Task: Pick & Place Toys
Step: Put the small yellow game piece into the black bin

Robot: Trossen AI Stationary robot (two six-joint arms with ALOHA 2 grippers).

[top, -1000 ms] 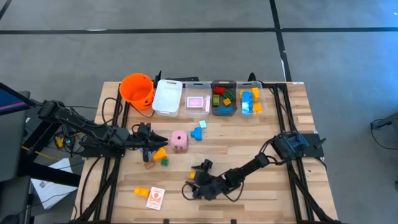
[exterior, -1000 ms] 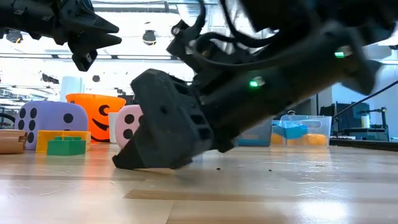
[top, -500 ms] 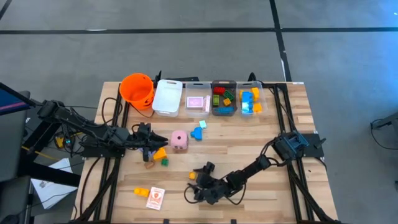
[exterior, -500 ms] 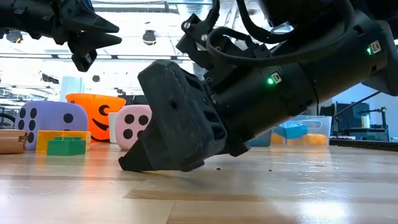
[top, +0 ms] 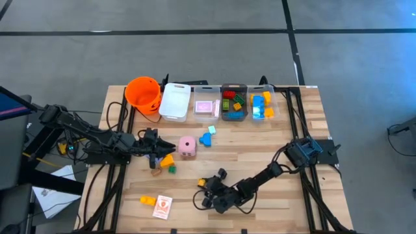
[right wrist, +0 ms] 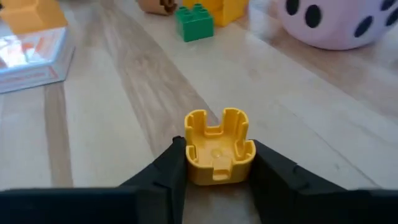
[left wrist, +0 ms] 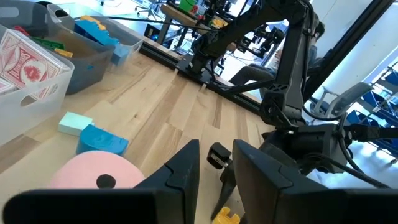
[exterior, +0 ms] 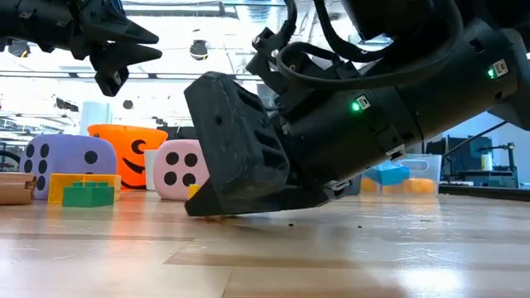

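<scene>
Right wrist view: the right pincer (right wrist: 217, 171) has its fingers pressed against both flanks of the yellow brick (right wrist: 219, 146), low on the surface (right wrist: 93, 124) near its front edge, ready for lifting.

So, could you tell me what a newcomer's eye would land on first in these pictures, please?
Probably the right gripper low at the table's near edge, its dark fingers shut on a small yellow plastic building brick. Next, the bright orange pumpkin-faced bucket at the far left of the row of bins, and the pink dotted die mid-table. The left gripper hovers beside that die.
</scene>
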